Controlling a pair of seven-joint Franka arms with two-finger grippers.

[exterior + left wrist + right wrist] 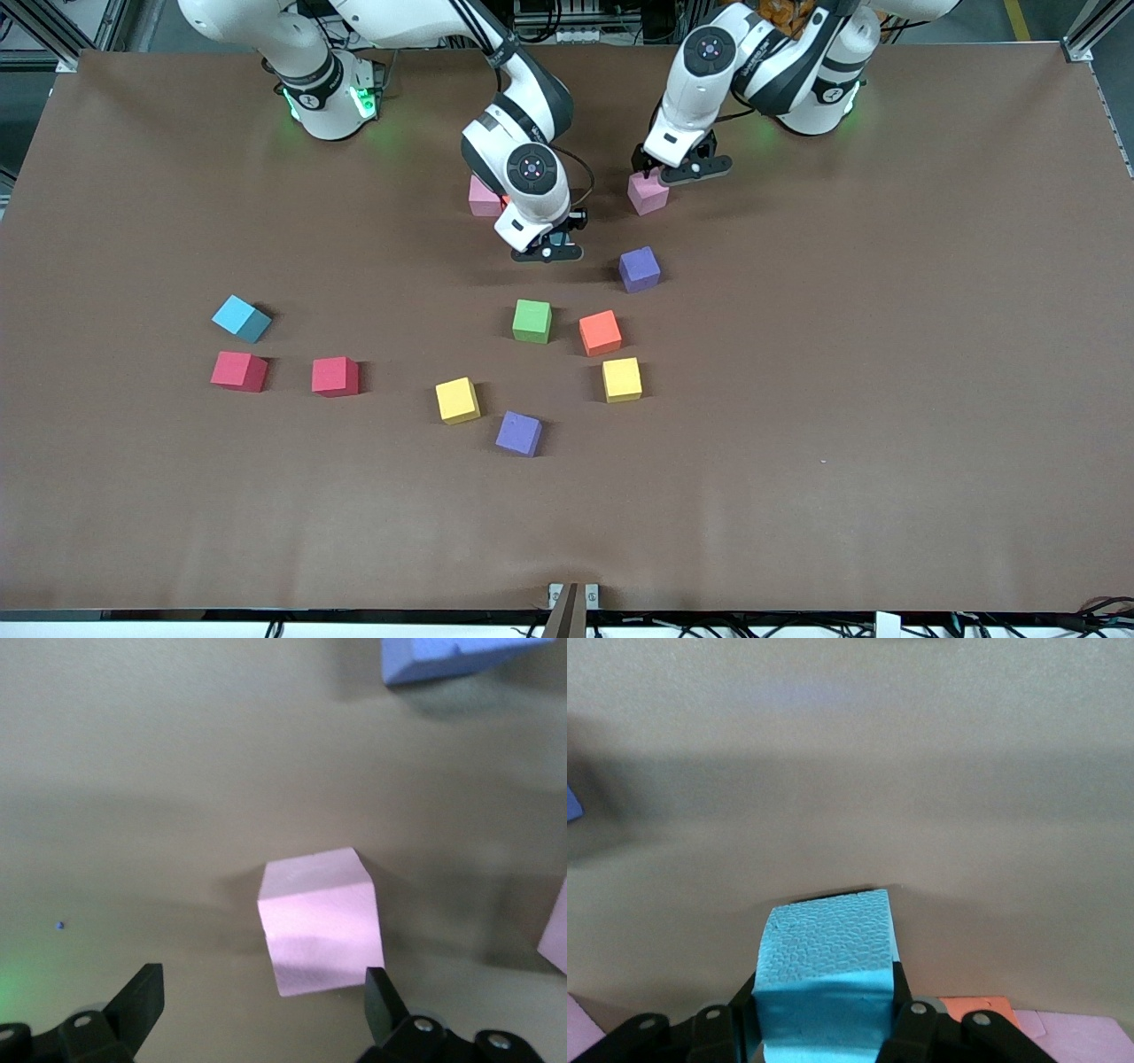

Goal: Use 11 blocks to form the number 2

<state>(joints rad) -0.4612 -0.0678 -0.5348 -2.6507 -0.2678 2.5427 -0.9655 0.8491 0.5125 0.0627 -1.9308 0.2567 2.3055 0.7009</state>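
1. Near the robots' bases, we take the pink block [484,197], with an orange one [976,1005] glimpsed beside it in the right wrist view, as the digit's likely start.
2. Our right gripper [547,251] hangs beside them, clamped on a blue block [824,979], probably for placing.
3. Our left gripper [675,168], fingers spread wide, sits over another pink block [321,920].
4. Nine loose blocks lie nearer the front camera; the purple one [639,268] is closest to both grippers.
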